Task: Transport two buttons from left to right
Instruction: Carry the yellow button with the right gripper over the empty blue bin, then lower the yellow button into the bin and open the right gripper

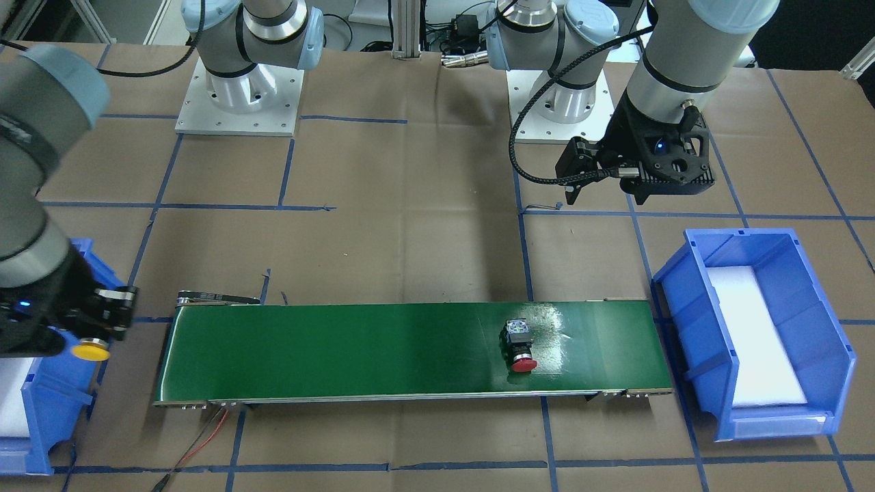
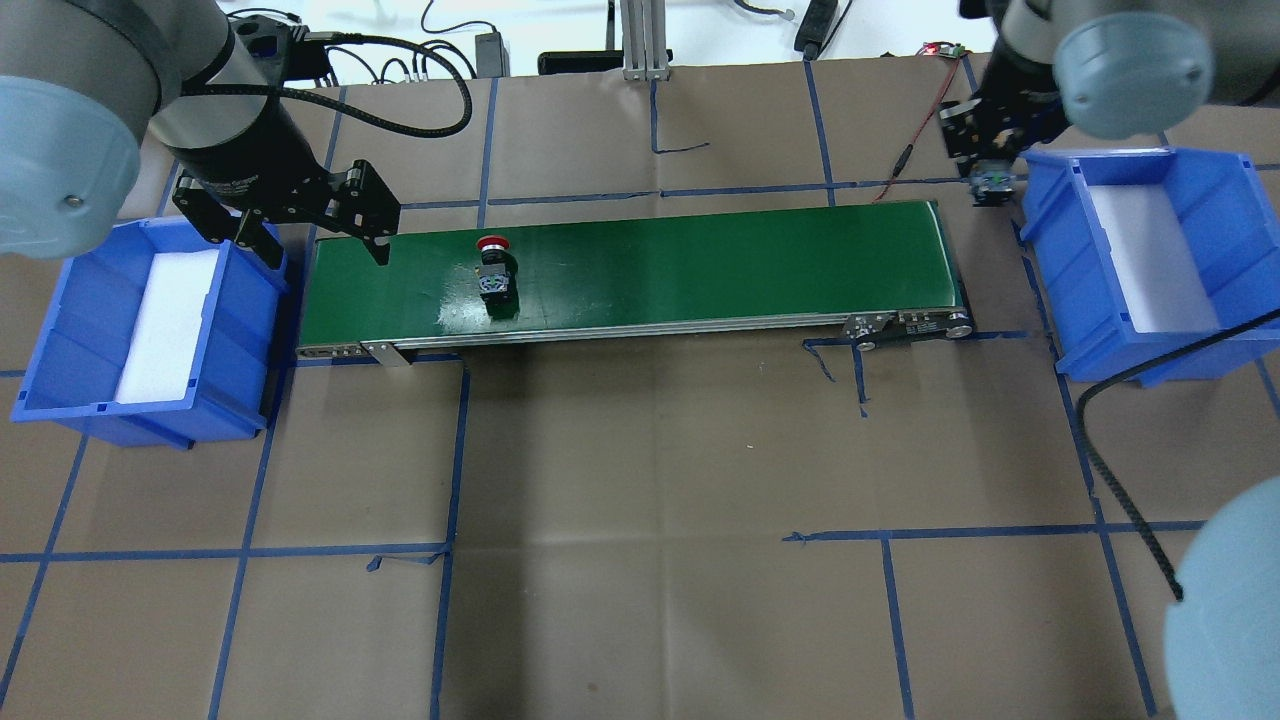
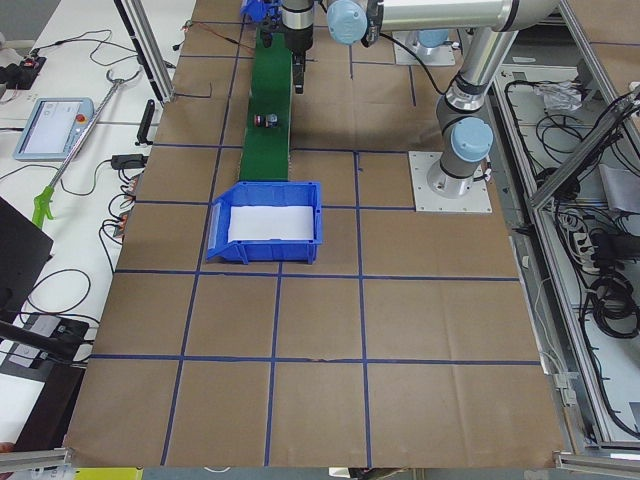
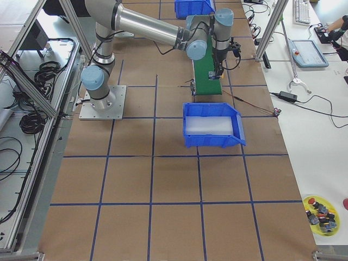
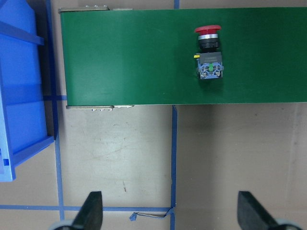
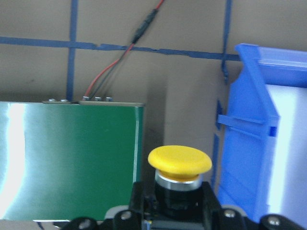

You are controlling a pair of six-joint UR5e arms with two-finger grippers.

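Right gripper (image 6: 173,211) pinches yellow button (image 6: 180,163); blue bin (image 6: 244,143) beside jaws, not under. Carry over its pad (image 6: 288,143) before opening. Left gripper (image 5: 172,211) spread, empty; red button (image 5: 208,52) ahead.

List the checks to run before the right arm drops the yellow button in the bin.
1. Grip: ok. Right jaws are shut on the yellow button.
2. Button over the right bin: not ok. It sits between the belt end and the bin wall.
3. Room in bin: ok. Only a white pad shows inside.
4. Red button: ok. It lies on its side on the belt, near the left end.
5. Left jaws: ok. Open, apart from the red button.
6. Belt running: cannot tell.
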